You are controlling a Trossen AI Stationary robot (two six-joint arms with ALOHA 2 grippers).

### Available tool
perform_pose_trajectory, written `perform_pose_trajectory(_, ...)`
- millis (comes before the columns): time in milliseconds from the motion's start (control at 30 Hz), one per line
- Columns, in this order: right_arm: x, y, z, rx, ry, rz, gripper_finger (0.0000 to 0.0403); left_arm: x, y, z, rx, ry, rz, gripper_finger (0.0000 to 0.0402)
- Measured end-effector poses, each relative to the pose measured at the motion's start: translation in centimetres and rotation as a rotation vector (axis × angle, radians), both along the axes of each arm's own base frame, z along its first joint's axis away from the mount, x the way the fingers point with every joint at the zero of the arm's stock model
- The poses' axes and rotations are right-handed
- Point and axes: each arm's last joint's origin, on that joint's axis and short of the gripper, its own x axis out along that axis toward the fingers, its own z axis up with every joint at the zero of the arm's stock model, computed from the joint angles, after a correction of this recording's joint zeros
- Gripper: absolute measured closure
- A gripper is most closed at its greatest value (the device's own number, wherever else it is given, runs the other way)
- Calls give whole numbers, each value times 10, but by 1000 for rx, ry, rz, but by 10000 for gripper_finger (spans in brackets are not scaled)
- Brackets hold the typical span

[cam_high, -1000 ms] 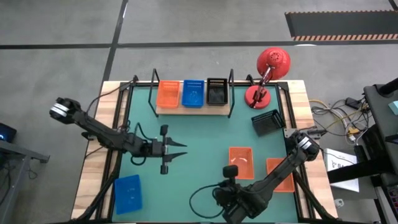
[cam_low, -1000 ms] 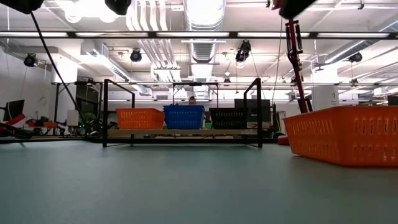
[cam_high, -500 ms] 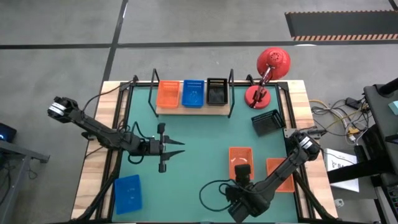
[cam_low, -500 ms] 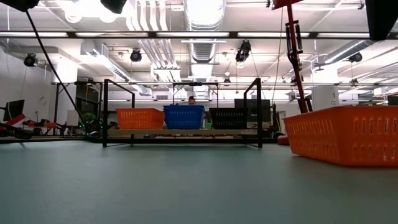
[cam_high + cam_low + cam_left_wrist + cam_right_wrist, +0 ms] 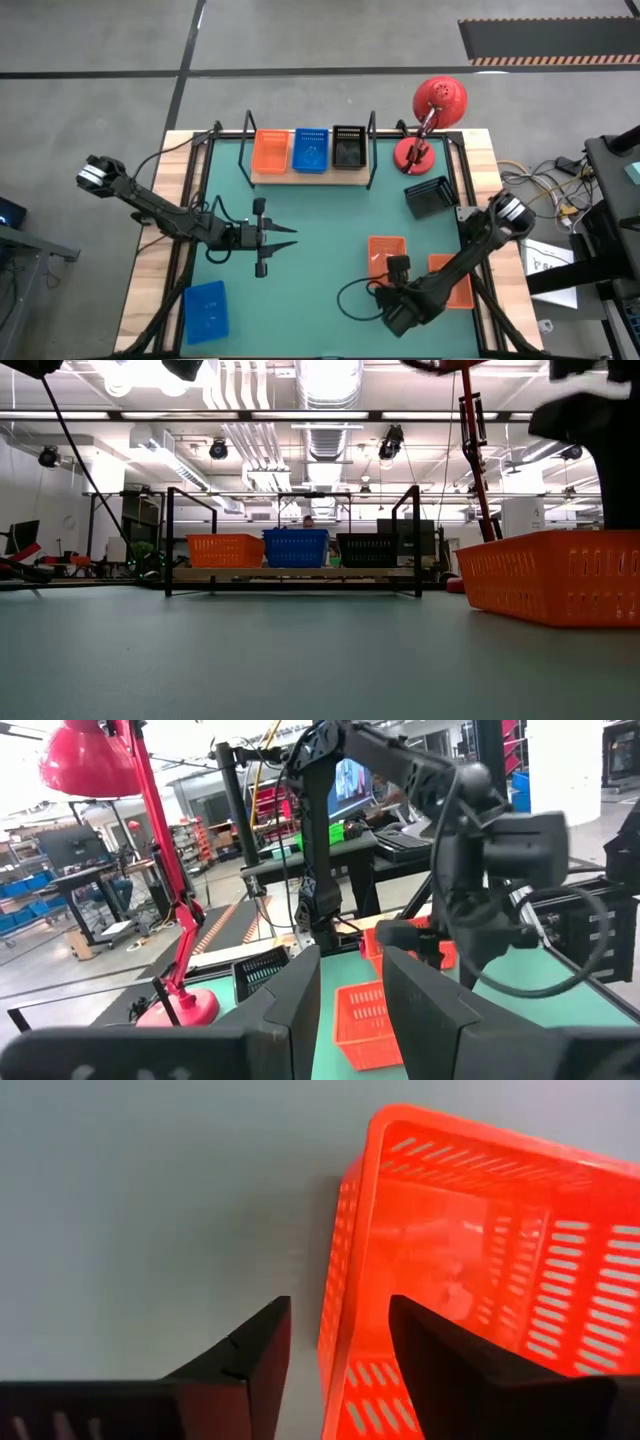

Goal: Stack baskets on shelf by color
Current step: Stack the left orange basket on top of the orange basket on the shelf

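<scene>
The shelf (image 5: 310, 178) stands at the table's far middle. An orange (image 5: 270, 150), a blue (image 5: 310, 149) and a black basket (image 5: 348, 146) sit side by side on it. My right gripper (image 5: 338, 1315) hangs open above another orange basket (image 5: 480, 1230) on the green mat (image 5: 320, 215). One finger is over the basket's inside and one over the mat outside, with a side wall (image 5: 338, 1280) below the gap. In mid-table, my left gripper (image 5: 283, 238) is open and holds nothing.
A second orange basket (image 5: 455, 285) lies near the right edge. A black basket (image 5: 430, 197) lies by the red desk lamp (image 5: 430, 115), and a blue one (image 5: 206, 310) at the near left. Bare mat lies between the shelf and both grippers.
My right arm has swung toward the table's right edge. Its gripper has moved from the orange basket's near left corner to above the basket. The basket has stayed where it was.
</scene>
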Motion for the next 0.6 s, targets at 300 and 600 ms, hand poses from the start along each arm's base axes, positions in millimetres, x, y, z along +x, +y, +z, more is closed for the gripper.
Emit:
perform_pose_trajectory(300,-9,-17,-24,25,-139,-6,373,-4,4,10,134,-64,100,307)
perform_pose_trajectory(600,15,-16,7,37,-258,-18,394,-27,22,31,239,-80,270,307)
